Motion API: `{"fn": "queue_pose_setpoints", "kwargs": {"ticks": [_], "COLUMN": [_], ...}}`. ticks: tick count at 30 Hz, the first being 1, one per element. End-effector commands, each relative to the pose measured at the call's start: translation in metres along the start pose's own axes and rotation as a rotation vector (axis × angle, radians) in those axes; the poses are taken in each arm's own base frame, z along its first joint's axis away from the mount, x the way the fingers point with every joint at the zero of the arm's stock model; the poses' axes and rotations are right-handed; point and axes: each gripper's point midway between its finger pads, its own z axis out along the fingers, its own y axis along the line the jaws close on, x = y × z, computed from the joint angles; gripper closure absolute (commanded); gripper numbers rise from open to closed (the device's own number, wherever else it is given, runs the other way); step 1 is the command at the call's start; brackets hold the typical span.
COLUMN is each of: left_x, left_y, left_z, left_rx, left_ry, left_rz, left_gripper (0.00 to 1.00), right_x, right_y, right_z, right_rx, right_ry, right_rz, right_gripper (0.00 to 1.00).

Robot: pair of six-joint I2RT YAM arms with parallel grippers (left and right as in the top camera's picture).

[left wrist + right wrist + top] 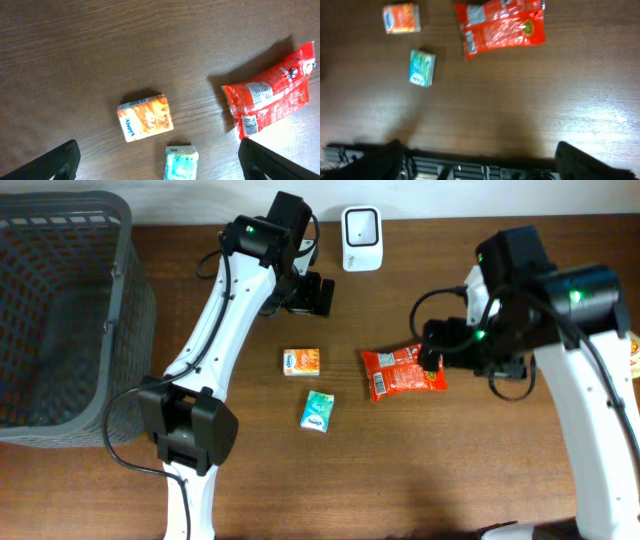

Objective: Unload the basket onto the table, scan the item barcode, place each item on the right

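Observation:
A red snack bag (403,371) lies flat on the wooden table, just left of my right gripper (462,352); nothing holds it. The right wrist view shows the red bag (501,26) at the top, far from my right gripper (477,150), which is open and empty. My left gripper (310,295) hovers near the white barcode scanner (361,238), open and empty. Its wrist view shows the left gripper (159,150) wide above an orange box (145,119), a teal tissue pack (181,162) and the red bag (272,87) with a white printed panel.
A dark grey basket (60,320) fills the table's left end. The orange box (301,362) and teal pack (317,410) lie mid-table, left of the red bag. The table's edge with a black rail (480,167) shows low in the right wrist view.

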Motion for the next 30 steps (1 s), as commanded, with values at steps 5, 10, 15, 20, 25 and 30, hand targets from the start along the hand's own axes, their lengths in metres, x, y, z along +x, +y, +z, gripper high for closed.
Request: {"fn": "queue_pose_setpoints", "kwargs": {"ticks": [5, 10, 15, 20, 25, 30], "left_x": [0.006, 0.009, 0.007, 0.008, 0.019, 0.019], "left_y": [-0.022, -0.04, -0.041, -0.042, -0.042, -0.056], "left_z": [0.007, 0.017, 0.03, 0.036, 0.056, 0.066], "left_rx": [0.069, 0.068, 0.051, 0.06, 0.057, 0.142], "left_ry": [0.031, 0.032, 0.024, 0.039, 0.109, 0.125], "left_rz": [0.021, 0.064, 0.068, 0.067, 0.061, 0.058], "left_gripper": [0.01, 0.01, 0.0, 0.0, 0.01, 0.0], "right_x": [0.03, 0.035, 0.018, -0.002, -0.022, -0.029], "right_y": [-0.004, -0.011, -0.007, -0.001, -0.025, -0.05], "right_z": [0.015, 0.033, 0.039, 0.037, 0.017, 0.011], "right_rx": [0.165, 0.212, 0.203, 0.185, 0.216, 0.237], "right_ry": [0.025, 0.061, 0.004, -0.081, -0.16, -0.174], "right_rz": [-0.006, -0.008, -0.011, -0.011, 0.074, 0.16], "right_gripper": [0.01, 0.02, 0.02, 0.02, 0.01, 0.02]}}
